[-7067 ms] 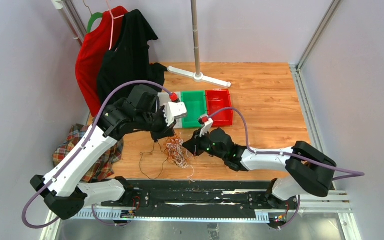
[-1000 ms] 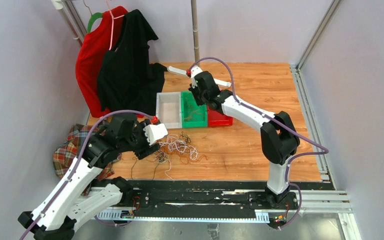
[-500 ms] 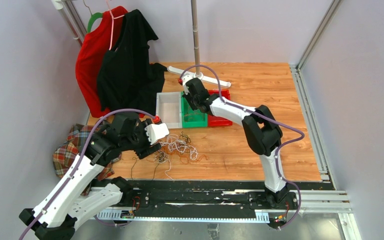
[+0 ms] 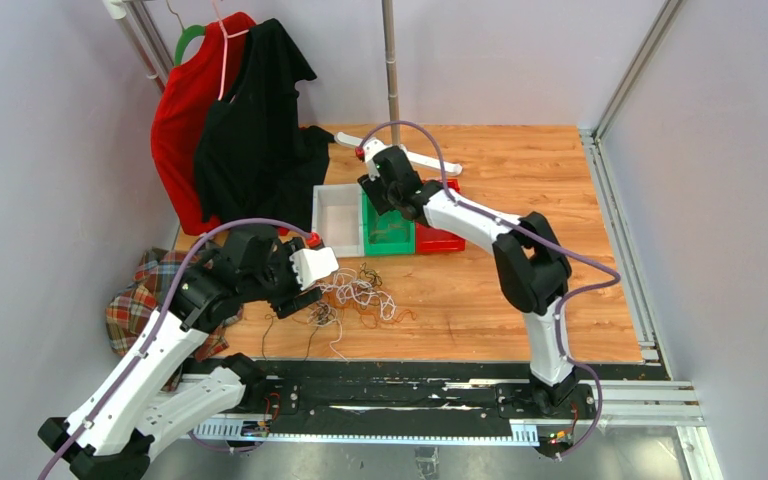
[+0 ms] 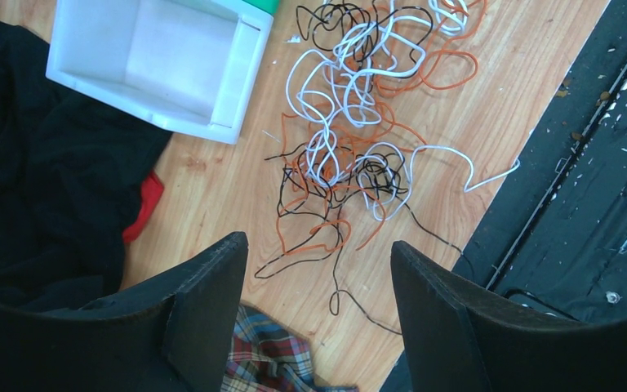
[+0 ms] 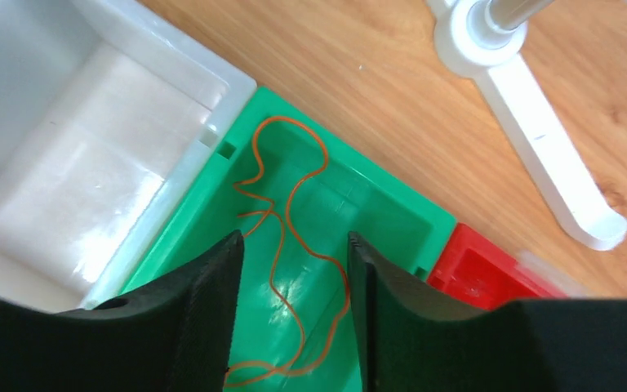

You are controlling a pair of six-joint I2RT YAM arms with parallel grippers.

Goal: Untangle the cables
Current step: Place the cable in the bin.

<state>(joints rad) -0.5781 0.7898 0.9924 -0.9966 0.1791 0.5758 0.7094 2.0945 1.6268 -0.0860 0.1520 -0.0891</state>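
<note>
The cables (image 4: 358,295) lie as a loose tangle of white, orange and black wires (image 5: 351,139) on the wooden table, in front of the bins. My left gripper (image 5: 318,261) hovers open above the tangle's near left edge, nothing between its fingers. My right gripper (image 6: 292,245) is open above the green bin (image 6: 375,220), where one orange cable (image 6: 290,237) lies loose on the bin floor. In the top view my right gripper (image 4: 380,200) reaches over the green bin (image 4: 388,238).
A white bin (image 4: 338,222) and a red bin (image 4: 440,240) flank the green one. A white stand base (image 4: 405,155) lies behind them. Black and red clothes (image 4: 230,110) hang at the back left. A plaid cloth (image 4: 135,300) lies at the table's left edge.
My right gripper has opened over the green bin and the orange cable now lies in it. The right arm moved over to the green bin. The left arm has moved lower.
</note>
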